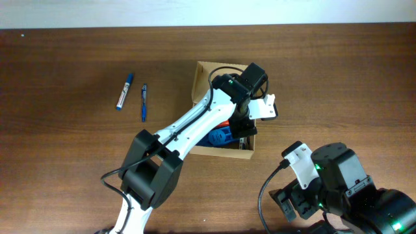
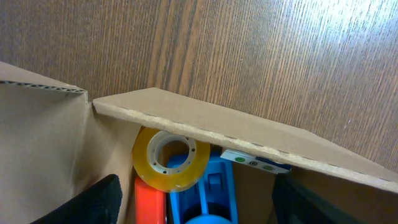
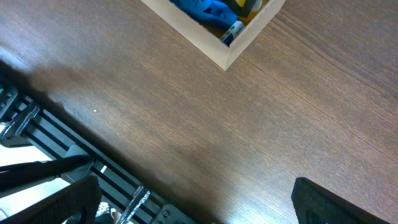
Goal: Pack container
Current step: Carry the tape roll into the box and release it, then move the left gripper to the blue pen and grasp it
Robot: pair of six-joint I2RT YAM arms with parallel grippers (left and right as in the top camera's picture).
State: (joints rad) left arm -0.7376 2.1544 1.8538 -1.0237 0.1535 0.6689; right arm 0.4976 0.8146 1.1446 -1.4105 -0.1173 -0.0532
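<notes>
The container [image 1: 205, 81] sits open near the middle of the table [image 1: 65, 162], and the left arm reaches across it so that the left gripper [image 2: 196, 186] hangs just inside its mouth. Its fingers [image 2: 99, 202] are spread wide with nothing between them. Below them we see a yellow tape roll [image 2: 171, 158], a blue dispenser [image 2: 208, 186] and something orange [image 2: 149, 199], packed close together. A cardboard panel [image 2: 236, 134] crosses the wrist view; we cannot tell whether it is a wall or the flap. The right gripper [image 3: 196, 186] hovers over bare wood near one corner of the box, likewise wide and empty. A marker [image 1: 124, 91] and a blue pen [image 1: 143, 102] lie close together to the left, so we judge the packing unfinished. The box looks like thin corrugated board: light in itself, stiff along its folds, but likely to buckle under a hard pinch. We would take it by a wall's rim, or the flap by its free edge, and squeeze gently.
</notes>
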